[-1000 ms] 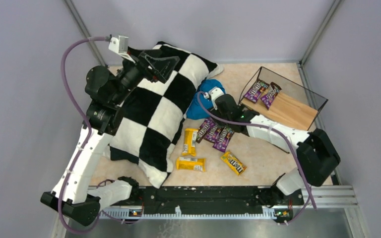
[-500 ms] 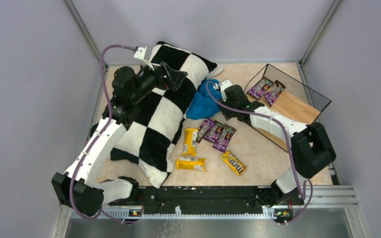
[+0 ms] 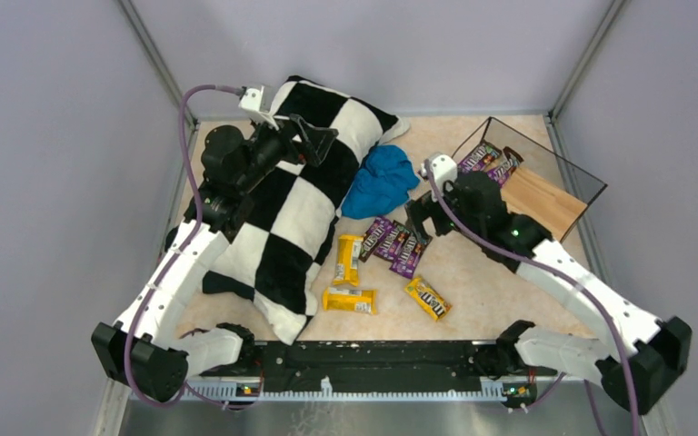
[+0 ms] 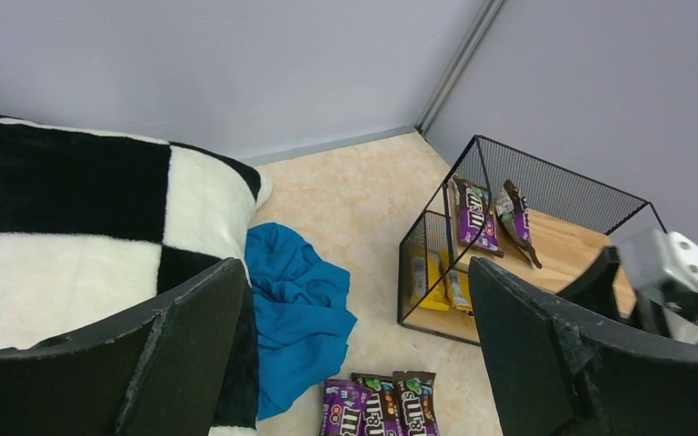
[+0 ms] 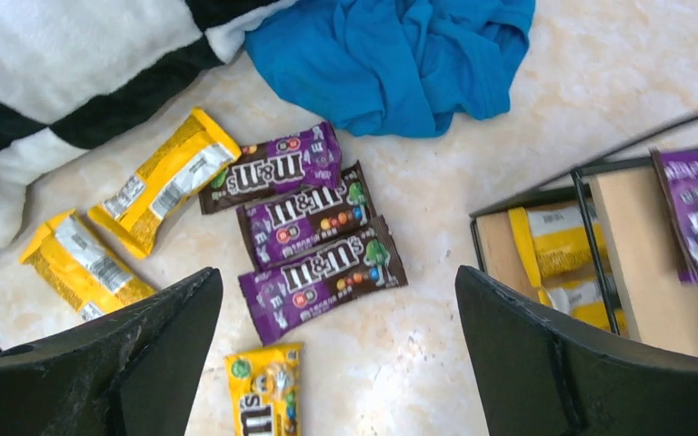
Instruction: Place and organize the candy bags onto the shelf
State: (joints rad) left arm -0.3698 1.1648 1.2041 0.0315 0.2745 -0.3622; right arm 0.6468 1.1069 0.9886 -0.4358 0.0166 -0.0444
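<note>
While the right gripper [image 5: 336,277] is hovering with its jaws spread wide and gripping nothing, three purple M&M's bags [image 5: 307,214] are lying side by side on the table [image 5: 418,363] directly beneath it, touching one another. Two yellow bags [image 5: 162,183] are resting to its left beside the checkered pillow [image 5: 45,54], and a third yellow bag [image 5: 264,392] is sitting just beside its left finger. Beyond its fingertips the blue cloth [image 5: 391,54] is lying crumpled. To its right the shelf [image 5: 641,263] is standing, carrying yellow packets [image 5: 554,243] on the lower board and purple packets [image 5: 695,204] on top. The left gripper [image 4: 354,265] is hanging over the pillow, jaws likewise wide apart and empty, facing the shelf ahead on its right.
</note>
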